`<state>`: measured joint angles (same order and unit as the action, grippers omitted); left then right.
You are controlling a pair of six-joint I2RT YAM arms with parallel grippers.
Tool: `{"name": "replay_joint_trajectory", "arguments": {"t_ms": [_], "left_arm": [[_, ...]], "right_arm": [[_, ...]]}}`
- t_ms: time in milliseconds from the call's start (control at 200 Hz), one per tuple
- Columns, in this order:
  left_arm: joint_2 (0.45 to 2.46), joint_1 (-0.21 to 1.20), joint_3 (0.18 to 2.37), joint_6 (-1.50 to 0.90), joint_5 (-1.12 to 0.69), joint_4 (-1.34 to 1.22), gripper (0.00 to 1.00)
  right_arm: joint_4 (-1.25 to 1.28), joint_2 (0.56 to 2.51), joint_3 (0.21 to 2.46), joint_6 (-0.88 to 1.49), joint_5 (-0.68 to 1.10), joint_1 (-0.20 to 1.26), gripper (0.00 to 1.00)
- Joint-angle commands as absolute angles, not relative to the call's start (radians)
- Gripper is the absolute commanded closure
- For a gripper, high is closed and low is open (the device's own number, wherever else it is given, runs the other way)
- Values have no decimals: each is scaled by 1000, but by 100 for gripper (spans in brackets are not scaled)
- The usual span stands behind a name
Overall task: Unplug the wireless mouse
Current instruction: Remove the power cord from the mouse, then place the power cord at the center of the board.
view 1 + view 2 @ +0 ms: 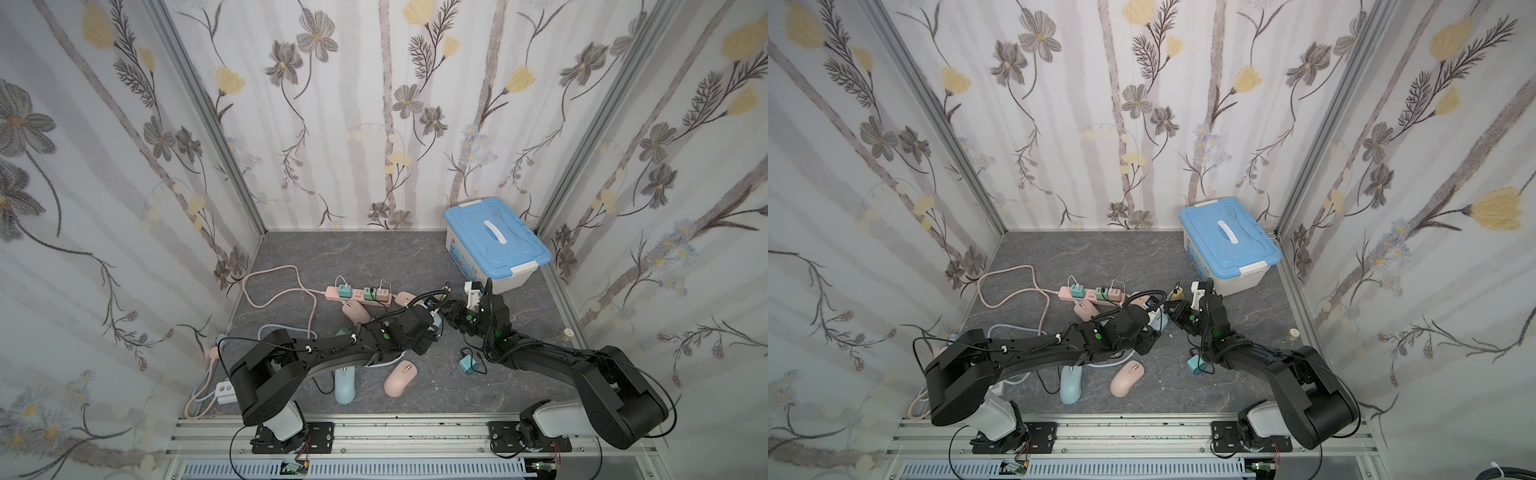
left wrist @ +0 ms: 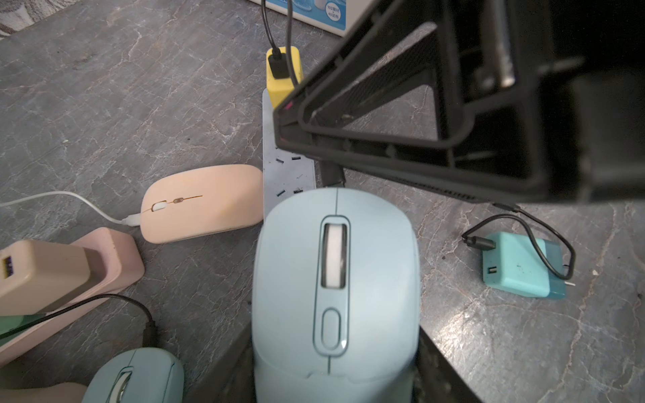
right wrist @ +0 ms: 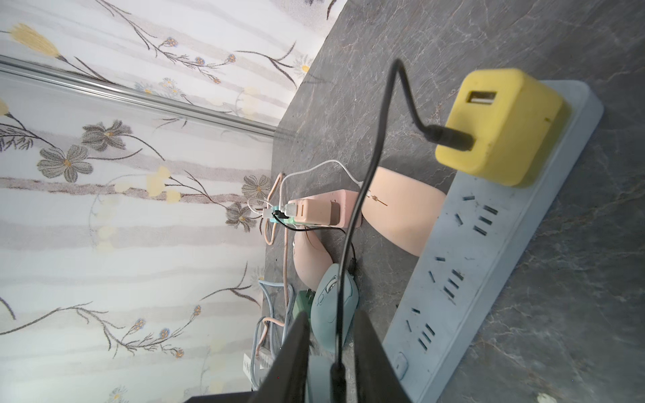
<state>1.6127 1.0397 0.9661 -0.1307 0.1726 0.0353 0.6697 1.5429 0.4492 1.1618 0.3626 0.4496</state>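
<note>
Right hand [image 3: 331,315] astride black cable [image 3: 381,139], its plug half-hidden behind blue mouse [image 2: 335,279].

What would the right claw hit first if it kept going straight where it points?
Probably the black plug between the fingers of the right claw, and right behind it the light blue mouse it plugs into; depth is hard to judge.
</note>
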Motion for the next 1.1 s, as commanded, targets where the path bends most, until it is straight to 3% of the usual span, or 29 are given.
{"name": "replay_joint_trajectory", "arguments": {"t_ms": [0,30,295,450,570,689,859,1099], "left_arm": [[1627,1039,988,-172,201,45,100],[1632,1040,991,-193,206,56,100],[1670,1058,1052,-398,323,236,100],[1627,1063,1041,-407,226,254,100],[1617,1080,1070,-402,171,307,100],[1624,1097,1078,-416,142,336,100],[1693,1137,1100,-438,87,353,100],[1797,1177,1173,-425,45,391,100]], "right_arm": [[733,1541,438,1197,326,449,94],[742,1538,431,1207,312,449,100],[767,1542,434,1252,239,453,100],[749,1567,463,1238,267,453,100],[746,1553,451,1231,266,453,57],[674,1483,436,1198,228,452,40],[505,1338,416,1143,120,452,30],[377,1173,350,1114,37,415,29]]}}
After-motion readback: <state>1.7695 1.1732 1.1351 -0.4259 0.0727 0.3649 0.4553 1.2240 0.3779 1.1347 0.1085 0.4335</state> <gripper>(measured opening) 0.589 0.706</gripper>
